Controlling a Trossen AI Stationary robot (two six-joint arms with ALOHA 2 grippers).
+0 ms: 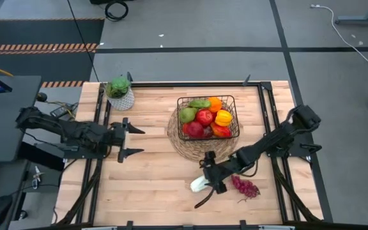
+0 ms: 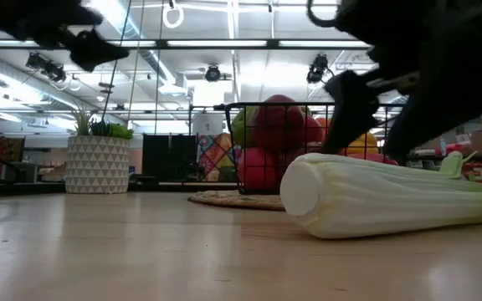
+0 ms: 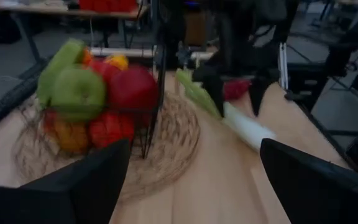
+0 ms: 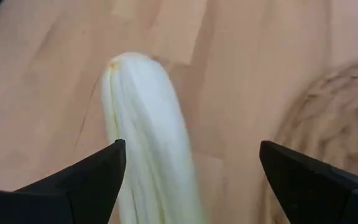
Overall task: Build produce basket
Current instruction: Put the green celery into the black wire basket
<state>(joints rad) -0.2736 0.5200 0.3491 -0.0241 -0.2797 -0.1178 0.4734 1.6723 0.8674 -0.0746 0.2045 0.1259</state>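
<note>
Over celery [image 4: 145, 137], right gripper [image 4: 188, 171] open

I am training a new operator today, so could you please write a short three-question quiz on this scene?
1. True or false: the long pale-green celery lies inside the rectangular black wire-mesh basket.
2. Which gripper hangs open over the celery? A) left B) right
3. Fill in: the basket stands on the round woven straw ____.

Key: 1 false, it lies on the wooden table; 2 B, the right gripper, while the left gripper waits apart; 3 mat.
</note>
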